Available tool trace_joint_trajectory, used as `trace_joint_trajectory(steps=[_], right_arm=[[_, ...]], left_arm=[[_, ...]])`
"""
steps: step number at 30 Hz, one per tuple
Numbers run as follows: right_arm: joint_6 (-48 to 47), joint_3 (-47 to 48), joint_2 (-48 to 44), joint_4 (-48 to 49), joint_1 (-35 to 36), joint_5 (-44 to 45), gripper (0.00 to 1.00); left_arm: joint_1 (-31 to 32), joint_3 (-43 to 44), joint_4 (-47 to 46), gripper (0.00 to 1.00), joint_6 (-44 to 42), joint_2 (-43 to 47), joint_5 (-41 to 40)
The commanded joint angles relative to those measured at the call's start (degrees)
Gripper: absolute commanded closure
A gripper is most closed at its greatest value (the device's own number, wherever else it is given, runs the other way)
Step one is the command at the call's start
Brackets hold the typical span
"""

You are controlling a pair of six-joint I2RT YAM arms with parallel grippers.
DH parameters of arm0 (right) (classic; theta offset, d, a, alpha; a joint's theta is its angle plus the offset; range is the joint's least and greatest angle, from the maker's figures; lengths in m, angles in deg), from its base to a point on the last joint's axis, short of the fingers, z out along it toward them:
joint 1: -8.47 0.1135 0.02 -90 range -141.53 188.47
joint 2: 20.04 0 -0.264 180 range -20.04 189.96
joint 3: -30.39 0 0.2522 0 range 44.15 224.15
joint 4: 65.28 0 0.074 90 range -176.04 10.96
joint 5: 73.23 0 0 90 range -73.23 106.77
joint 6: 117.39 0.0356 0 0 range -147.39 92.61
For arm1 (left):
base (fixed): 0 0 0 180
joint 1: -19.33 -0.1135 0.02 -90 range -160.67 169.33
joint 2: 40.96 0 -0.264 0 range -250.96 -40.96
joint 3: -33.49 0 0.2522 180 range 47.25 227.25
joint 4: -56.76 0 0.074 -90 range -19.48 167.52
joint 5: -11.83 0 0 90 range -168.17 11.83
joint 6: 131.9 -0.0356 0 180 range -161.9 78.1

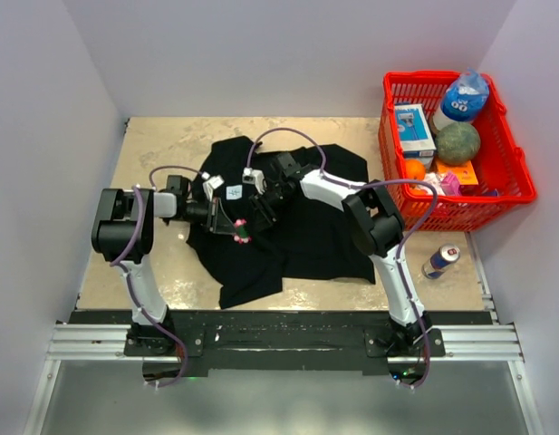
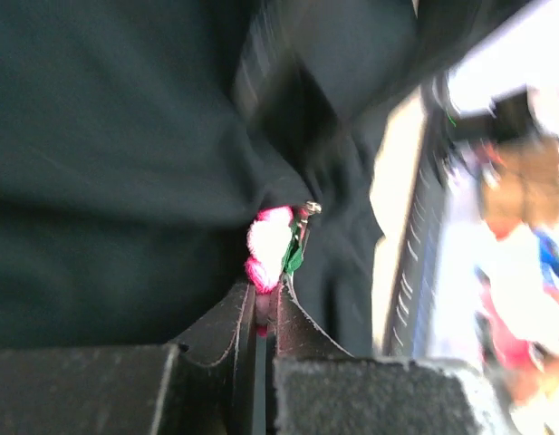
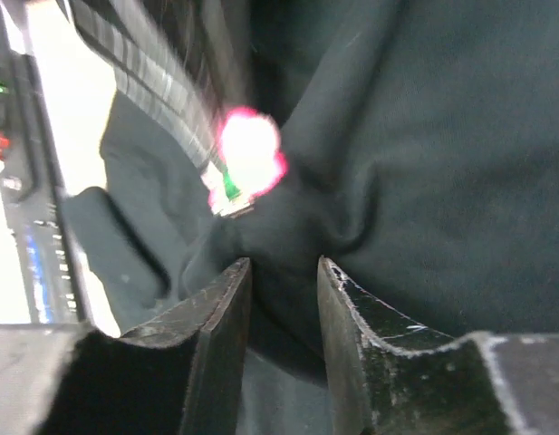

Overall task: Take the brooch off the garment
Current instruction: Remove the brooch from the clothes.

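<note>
The black garment [image 1: 311, 231] lies spread on the table, bunched near its middle. The brooch [image 1: 242, 232], a tiny pink and red cluster with a bit of green, sits at the bunched spot. My left gripper [image 1: 234, 227] is shut on the brooch [image 2: 268, 246], its jaws [image 2: 265, 294] pinching the lower beads against the dark fabric [image 2: 107, 136]. My right gripper [image 1: 261, 216] comes in from the right. Its jaws [image 3: 284, 267] are part open at a raised fold of the garment [image 3: 442, 136] just below the brooch [image 3: 248, 154].
A red basket [image 1: 524, 177] with a bottle, a box, a green ball and other items stands at the right. A can [image 1: 440, 261] lies on the table in front of it. A small white label sits on the shirt near the left gripper.
</note>
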Motion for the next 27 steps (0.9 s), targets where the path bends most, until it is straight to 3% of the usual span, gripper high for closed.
trace_joint_trajectory(steps=[1, 8, 16, 21, 27], right_arm=[[-0.6, -5.1, -3.0, 2.4, 2.2, 5.3, 0.63], [-0.8, -7.0, -4.5, 3.1, 5.2, 10.2, 0.69], [1.1, -5.6, -5.8, 2.5, 6.0, 22.1, 0.69], [2.2, -3.8, -8.6, 3.6, 1.2, 11.9, 0.67], [8.5, -1.1, -3.5, 8.0, 0.1, 2.9, 0.62]], left_arm=[[-0.4, -0.7, -25.0, 1.00, 20.3, -0.9, -5.3], [0.0, -4.0, -33.3, 1.00, 30.8, -1.5, -6.2], [0.6, -1.2, -24.5, 0.94, 30.2, -6.2, -12.3], [1.0, 0.0, -20.4, 0.95, 29.0, -6.2, -17.5], [1.4, -0.1, -18.9, 1.00, 29.0, -7.7, -21.9]])
